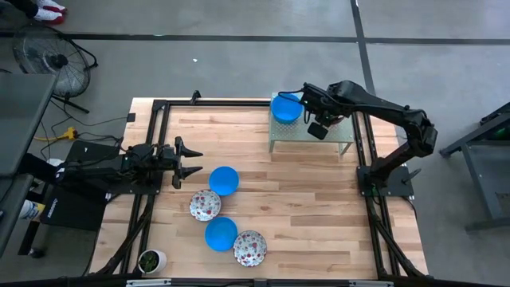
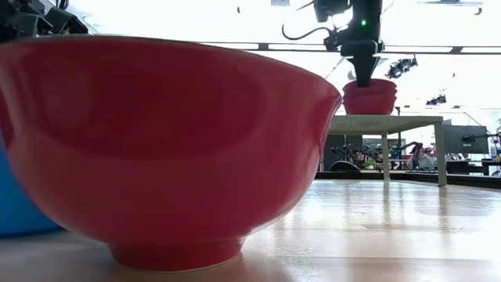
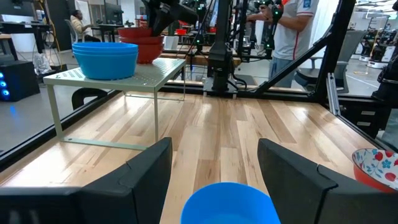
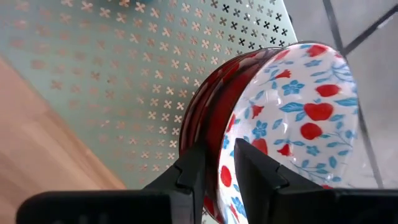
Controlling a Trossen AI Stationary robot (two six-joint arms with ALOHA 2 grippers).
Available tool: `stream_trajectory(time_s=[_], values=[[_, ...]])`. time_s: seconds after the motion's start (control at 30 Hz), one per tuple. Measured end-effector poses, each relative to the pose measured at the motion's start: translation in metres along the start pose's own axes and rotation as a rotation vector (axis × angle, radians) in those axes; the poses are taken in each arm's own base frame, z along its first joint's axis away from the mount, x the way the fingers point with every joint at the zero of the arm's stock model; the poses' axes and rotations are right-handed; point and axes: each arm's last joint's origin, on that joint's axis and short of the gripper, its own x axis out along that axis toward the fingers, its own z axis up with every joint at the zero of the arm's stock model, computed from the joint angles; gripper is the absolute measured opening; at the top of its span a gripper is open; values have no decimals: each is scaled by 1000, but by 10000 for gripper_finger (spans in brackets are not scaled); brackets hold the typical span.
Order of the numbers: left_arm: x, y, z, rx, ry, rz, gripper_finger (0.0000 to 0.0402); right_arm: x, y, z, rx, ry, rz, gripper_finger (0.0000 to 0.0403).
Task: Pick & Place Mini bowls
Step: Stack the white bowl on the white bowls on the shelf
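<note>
High view | we see the right gripper (image 1: 309, 102) over the pale green perforated metal stand (image 1: 335, 137), beside stacked bright blue bowls (image 1: 286, 108); right wrist view: its fingers (image 4: 189, 171) narrowly straddle the rim of a red bowl with floral-speckled white inside (image 4: 292, 118), topping a stack there | left gripper (image 1: 188, 160) spread wide near a loose blue bowl (image 1: 225, 180) | we read no writing

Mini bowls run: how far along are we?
Done: a blue stack and a floral stack sit on the metal rack.
In hand: the right hand is at the rim of the top floral bowl on that rack.
Left: four bowls on the table: near blue bowl, second blue bowl, floral bowls and. The left hand waits open, facing the near blue bowl.
</note>
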Motion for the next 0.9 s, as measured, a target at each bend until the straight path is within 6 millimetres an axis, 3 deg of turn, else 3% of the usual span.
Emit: stream_trajectory(time_s=[0.27,0.9], values=[[0,0,0,0,0,0,232,-12,-2,0,15,-36,86,73],[0,0,0,0,0,0,232,-12,-4,0,-24,-35,114,73]])
